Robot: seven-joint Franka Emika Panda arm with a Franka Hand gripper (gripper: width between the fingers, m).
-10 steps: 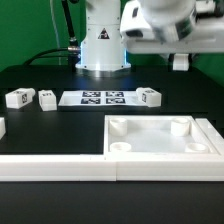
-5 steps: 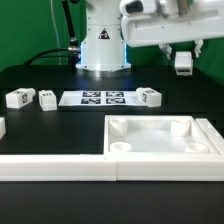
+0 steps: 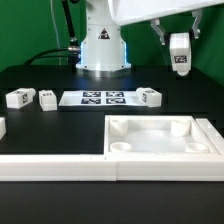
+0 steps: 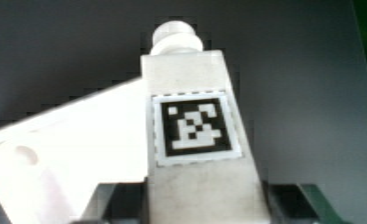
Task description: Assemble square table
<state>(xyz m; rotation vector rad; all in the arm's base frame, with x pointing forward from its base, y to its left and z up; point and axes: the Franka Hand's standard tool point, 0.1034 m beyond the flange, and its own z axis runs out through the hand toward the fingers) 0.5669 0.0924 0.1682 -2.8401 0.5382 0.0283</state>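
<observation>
Wrist view: pincer [image 4: 199, 204] clamped on a tagged leg [image 4: 194, 110], seemingly upright, raised well clear of the tabletop [image 3: 150, 140].

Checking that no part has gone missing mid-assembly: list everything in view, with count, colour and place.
tabletop: 1, white, front of the table, toward the exterior view's right, hollow side up
held leg: 1, white with a tag, in the air above the exterior view's right
loose legs: 3, white with tags, back row; two on the exterior view's left of the marker board, one on its right
cut-off piece: 1, white, at the exterior view's left edge; cannot tell what it is
marker board: 1, white with black tags, mid-table
rail: 1, white, along the front
table: 1, black
robot base: 1, white, behind the marker board
gripper: 1, clamped on the held leg
</observation>
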